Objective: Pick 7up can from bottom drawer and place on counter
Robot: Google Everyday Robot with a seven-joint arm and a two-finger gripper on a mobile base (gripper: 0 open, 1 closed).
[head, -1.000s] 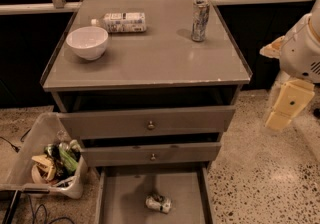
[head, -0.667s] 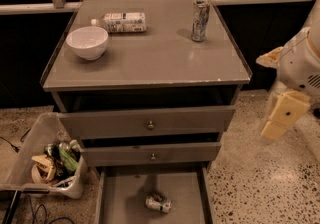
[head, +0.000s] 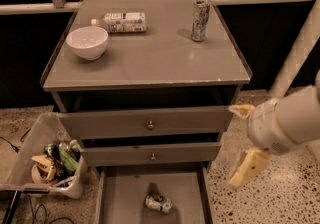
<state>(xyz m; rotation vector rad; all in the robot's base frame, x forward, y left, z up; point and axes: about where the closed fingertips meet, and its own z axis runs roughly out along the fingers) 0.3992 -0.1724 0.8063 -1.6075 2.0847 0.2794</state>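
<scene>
The desk (head: 150, 63) bears a white bowl (head: 87, 42), a lying bottle (head: 122, 22) and an upright slim can (head: 200, 20). The gripper (head: 248, 168) hangs low at its right.

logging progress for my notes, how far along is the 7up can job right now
Done: the bottom drawer is pulled open. In hand: the gripper hangs low to the right of the cabinet, apart from the 7up can. Left: that can lies on its side on the drawer floor, so grasping it, lifting it and setting it on the counter remain.
</scene>
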